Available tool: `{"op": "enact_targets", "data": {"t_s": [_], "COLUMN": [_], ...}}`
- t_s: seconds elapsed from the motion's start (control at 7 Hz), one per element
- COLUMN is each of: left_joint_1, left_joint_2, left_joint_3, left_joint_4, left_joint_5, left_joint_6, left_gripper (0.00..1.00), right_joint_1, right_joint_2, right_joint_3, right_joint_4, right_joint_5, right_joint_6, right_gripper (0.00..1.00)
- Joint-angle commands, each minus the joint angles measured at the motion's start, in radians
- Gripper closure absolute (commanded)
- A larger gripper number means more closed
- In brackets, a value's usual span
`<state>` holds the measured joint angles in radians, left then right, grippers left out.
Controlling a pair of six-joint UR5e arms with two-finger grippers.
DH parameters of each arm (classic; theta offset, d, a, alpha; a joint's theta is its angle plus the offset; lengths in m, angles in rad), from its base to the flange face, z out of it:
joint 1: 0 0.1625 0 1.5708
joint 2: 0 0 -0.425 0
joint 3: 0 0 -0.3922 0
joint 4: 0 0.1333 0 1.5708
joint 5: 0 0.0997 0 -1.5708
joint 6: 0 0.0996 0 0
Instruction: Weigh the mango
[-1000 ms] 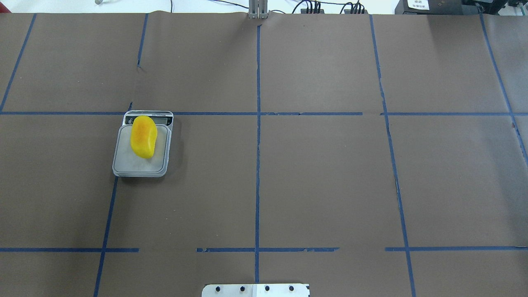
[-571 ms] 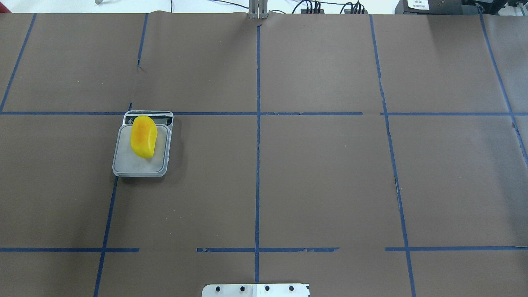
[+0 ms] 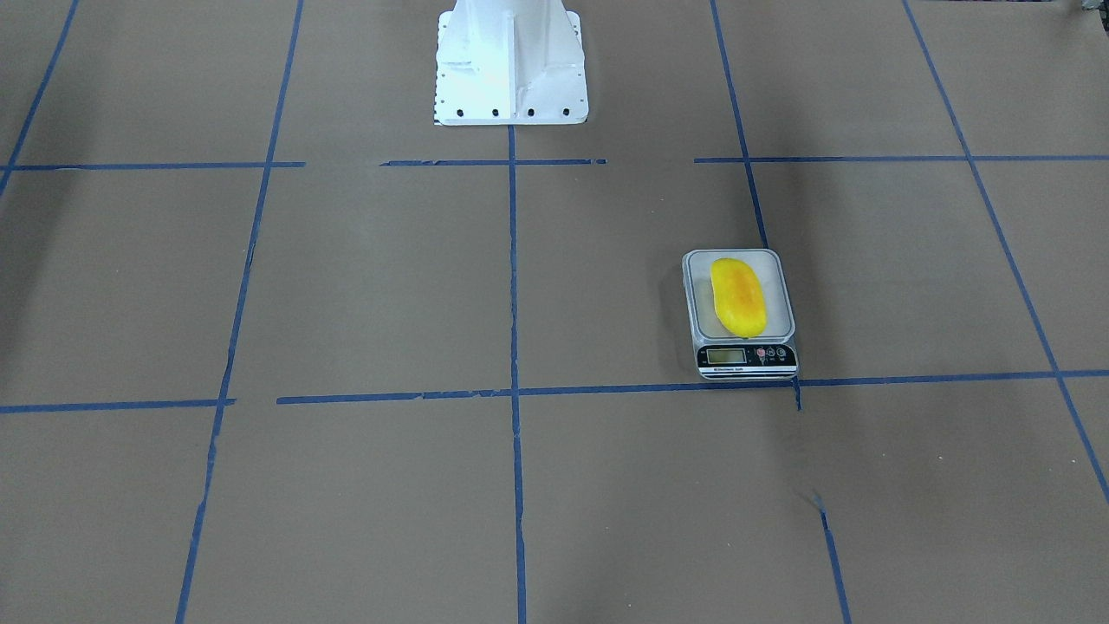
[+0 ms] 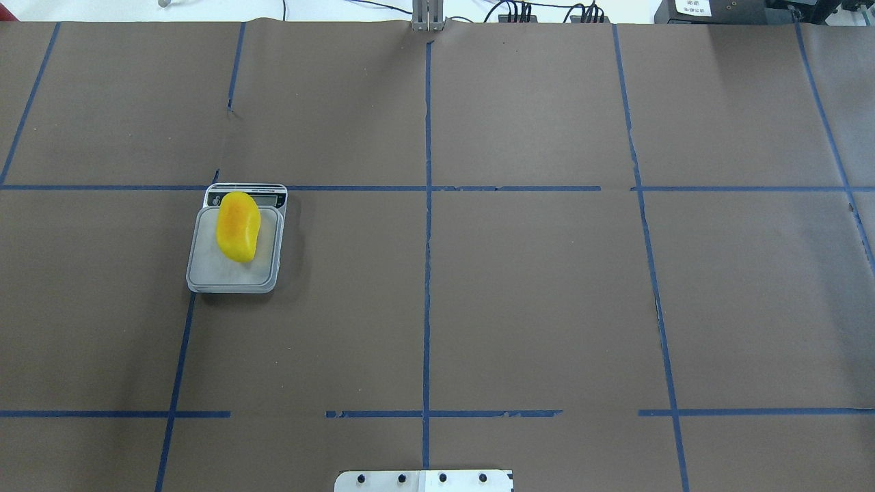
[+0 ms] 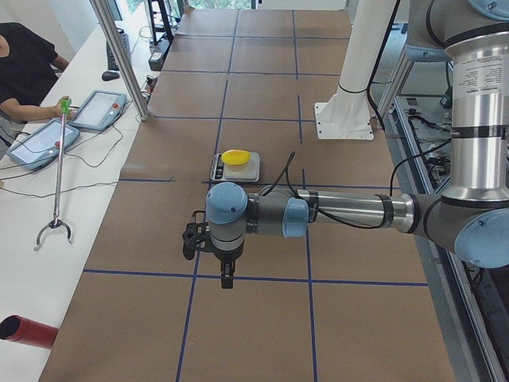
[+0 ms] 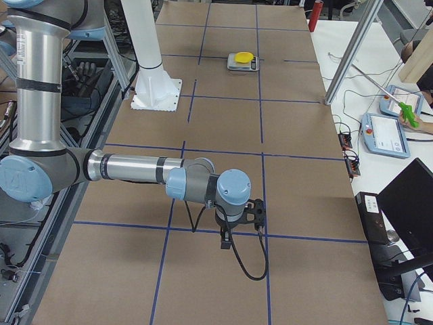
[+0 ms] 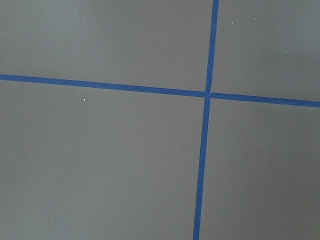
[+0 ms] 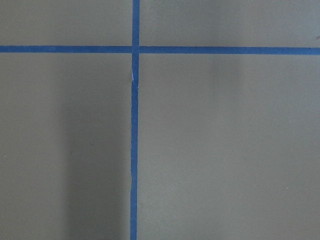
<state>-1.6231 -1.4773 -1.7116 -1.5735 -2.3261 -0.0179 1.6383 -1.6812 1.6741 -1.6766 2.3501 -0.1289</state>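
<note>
Since the mango (image 4: pixel 237 227) is seen lying on the scale (image 4: pixel 205 273), toward its display end, placing is judged done. Only the reading is left, and no further contact is called for. The left pincer (image 5: pixel 227 280) and right pincer (image 6: pixel 224 244) are poised over bare desk (image 4: pixel 547 273), well apart from the scale. Their opening cannot be told, and nothing is seen held.

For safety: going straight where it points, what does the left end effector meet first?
The left end effector points down; it would likely meet the paper, near a tape cross.
</note>
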Motion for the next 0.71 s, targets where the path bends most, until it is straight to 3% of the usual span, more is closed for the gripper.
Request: {"op": "enact_targets", "data": {"t_s": [0.0, 0.57], "left_joint_1": [0.0, 0.0], "left_joint_2": [-0.001, -0.001], "left_joint_3": [0.006, 0.001], "left_joint_4": [0.003, 0.01], "left_joint_5": [-0.001, -0.015], "left_joint_6": [0.024, 0.021], "left_gripper": [0.0, 0.0], "right_joint_1": [0.0, 0.0], "right_joint_2": [0.0, 0.0], "right_joint_3": [0.001, 0.001], "right_joint_4": [0.0, 0.0], "right_joint_5": [0.0, 0.0], "right_joint_6": [0.0, 0.0], "right_gripper": [0.0, 0.0]}}
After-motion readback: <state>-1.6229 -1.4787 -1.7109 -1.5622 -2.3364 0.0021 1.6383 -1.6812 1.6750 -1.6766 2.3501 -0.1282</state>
